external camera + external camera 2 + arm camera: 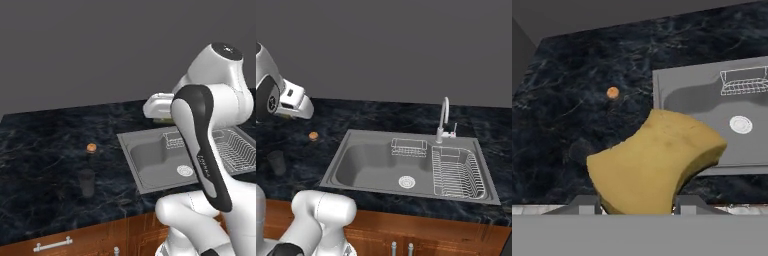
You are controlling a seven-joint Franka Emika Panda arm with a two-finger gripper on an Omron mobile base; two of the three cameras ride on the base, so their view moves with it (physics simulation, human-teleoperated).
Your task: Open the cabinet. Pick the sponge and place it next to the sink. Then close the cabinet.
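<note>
We had the sponge clamped between the two fingers of the gripper, the jaws drawn in narrow against its notched sides, so the yellow block stuck out ahead of the hand camera and hung in the air rather than resting on anything. From that view it sat above the dark marble counter, over the strip just beside the left rim of the sink, which seemed to us the reason for carrying it there: the task wanted it set down next to the basin, not in it. In the left base view the hand hovered high near the back corner of the sink. A small orange ball and a dark cup stood farther left on the counter, well apart from the drop spot, so we judged a straight lowering would clear both.
</note>
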